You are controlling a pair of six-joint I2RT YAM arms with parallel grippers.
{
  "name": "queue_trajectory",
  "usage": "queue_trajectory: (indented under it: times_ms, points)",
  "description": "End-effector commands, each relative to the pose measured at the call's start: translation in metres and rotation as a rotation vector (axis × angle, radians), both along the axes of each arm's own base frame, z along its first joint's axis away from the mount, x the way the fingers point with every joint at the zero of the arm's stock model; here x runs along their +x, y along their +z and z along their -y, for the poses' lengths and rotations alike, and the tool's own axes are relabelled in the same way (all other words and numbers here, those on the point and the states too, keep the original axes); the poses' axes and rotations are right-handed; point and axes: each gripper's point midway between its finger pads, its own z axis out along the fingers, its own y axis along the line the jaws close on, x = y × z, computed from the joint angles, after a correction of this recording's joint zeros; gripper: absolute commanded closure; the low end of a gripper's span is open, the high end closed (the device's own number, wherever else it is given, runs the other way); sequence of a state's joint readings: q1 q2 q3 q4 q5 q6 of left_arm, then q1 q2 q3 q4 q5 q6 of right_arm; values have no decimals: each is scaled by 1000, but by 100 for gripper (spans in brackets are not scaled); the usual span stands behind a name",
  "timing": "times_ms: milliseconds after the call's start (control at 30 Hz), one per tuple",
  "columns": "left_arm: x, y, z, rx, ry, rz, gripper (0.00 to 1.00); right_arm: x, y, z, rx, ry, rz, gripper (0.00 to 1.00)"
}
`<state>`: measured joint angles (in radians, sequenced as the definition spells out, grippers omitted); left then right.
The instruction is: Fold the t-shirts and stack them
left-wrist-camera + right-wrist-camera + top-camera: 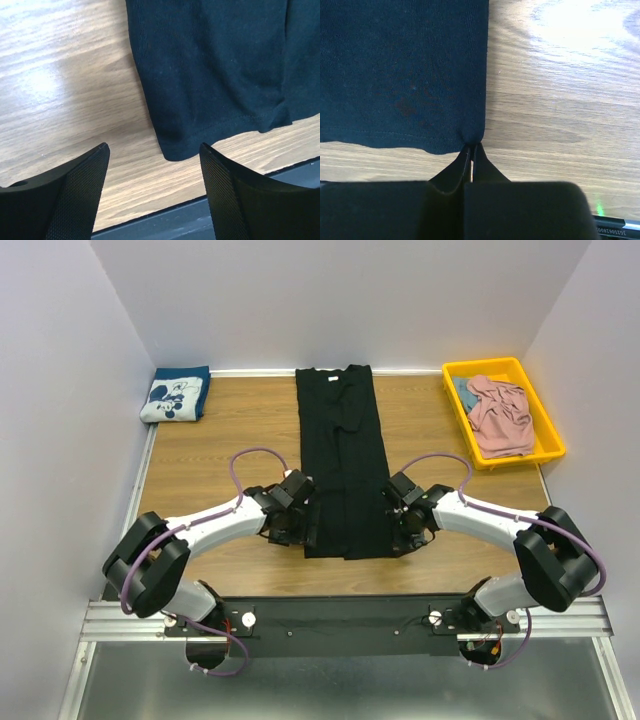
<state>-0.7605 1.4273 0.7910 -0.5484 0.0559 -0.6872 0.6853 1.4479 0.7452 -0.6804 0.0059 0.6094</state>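
The large black t-shirt lies folded into a long strip down the middle of the table. My left gripper is open beside its near left corner, with the corner just ahead of the gap between the fingers. My right gripper is shut on the near right corner of the black shirt. The navy shirt with the mouse print lies folded at the far left. The pink shirt lies crumpled in a yellow bin.
The yellow bin stands at the far right and also holds a bit of blue cloth. The table's near edge runs close to the shirt's hem. White walls close the table in on three sides.
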Motion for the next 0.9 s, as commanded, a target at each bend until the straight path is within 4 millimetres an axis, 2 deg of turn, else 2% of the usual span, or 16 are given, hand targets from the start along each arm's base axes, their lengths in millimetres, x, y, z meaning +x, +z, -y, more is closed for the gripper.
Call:
queue_trajectory:
  times_ms: [0,67,200,333,500,867]
  points:
    - [2,2,3,23,19,4,24,-13,-18,10,-45,11,-53,99]
    - [1,2,4,30,18,3,26,-12,-17,9,-42,14,-48,99]
    - [2,2,6,44,22,-3,48,-12,-17,10,-43,19,-49,99]
    - [7,2,7,70,29,15,57,-11,-17,10,-43,23,-45,99]
    - [0,-3,13,78,0,-7,59,-12,-17,10,-43,27,-47,99]
    - [-22,-29,6,171,-44,-87,59,-11,-18,9,-45,37,-49,99]
